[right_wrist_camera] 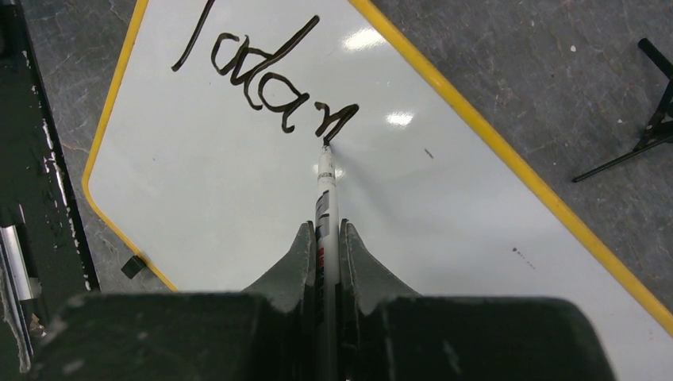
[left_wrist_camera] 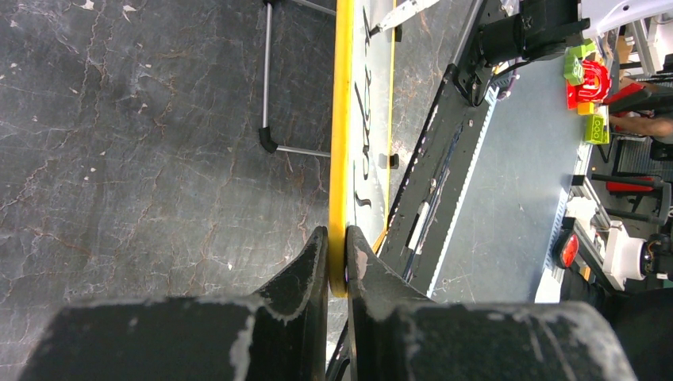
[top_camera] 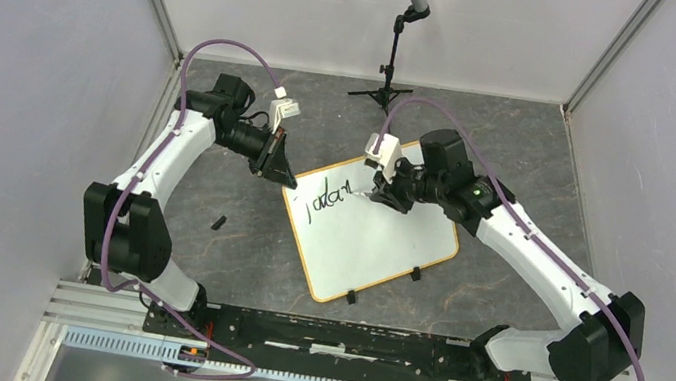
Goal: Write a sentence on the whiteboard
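Observation:
The whiteboard (top_camera: 378, 237) lies tilted on the grey table, white with a yellow rim. My left gripper (top_camera: 289, 181) is shut on its yellow rim (left_wrist_camera: 340, 159) at the far left corner, one jaw on each face. My right gripper (top_camera: 381, 197) is shut on a white marker (right_wrist_camera: 326, 186), whose black tip touches the board at the end of the black writing (right_wrist_camera: 262, 79). The sentence (top_camera: 331, 199) stands as one word, roughly "Today", near the board's upper left edge. In the left wrist view the whiteboard (left_wrist_camera: 373, 119) shows edge-on with the letters running along it.
A small black cap-like piece (top_camera: 219, 224) lies on the table left of the board. A black tripod stand (top_camera: 386, 92) rises at the back, with a leg (right_wrist_camera: 635, 151) near the board's far side. Two black clip feet (top_camera: 415, 274) sit on the board's near edge.

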Tool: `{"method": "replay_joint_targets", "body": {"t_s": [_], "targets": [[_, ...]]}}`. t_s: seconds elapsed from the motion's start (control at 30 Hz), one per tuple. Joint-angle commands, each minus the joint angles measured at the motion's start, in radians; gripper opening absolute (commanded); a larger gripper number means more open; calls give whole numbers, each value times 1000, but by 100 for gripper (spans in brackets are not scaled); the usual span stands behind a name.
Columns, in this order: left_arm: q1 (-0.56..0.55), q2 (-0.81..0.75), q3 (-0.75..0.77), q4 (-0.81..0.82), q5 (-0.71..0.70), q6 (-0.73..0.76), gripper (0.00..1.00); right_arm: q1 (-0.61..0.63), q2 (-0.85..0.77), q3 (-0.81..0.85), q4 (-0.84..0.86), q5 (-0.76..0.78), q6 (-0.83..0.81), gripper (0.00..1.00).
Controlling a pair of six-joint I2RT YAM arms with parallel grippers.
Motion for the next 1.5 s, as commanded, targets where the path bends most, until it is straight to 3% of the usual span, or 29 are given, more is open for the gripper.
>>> {"method": "replay_joint_targets", "body": {"t_s": [0.0,0.33,0.83,1.47], "targets": [[-4,-1,1,11,10,-6,2,-5,-30,-50,-27,4,-19,0],[-5,0,0,11,13,-6,3,49,-54,-107,-20,-7,-8,0],[-4,-11,-2,11,6,-13,3,92,-18,57,-19,-20,21,0],[-6,34,25,-17,-63,50,2,-85,-21,118,-38,-116,16,0]]}}
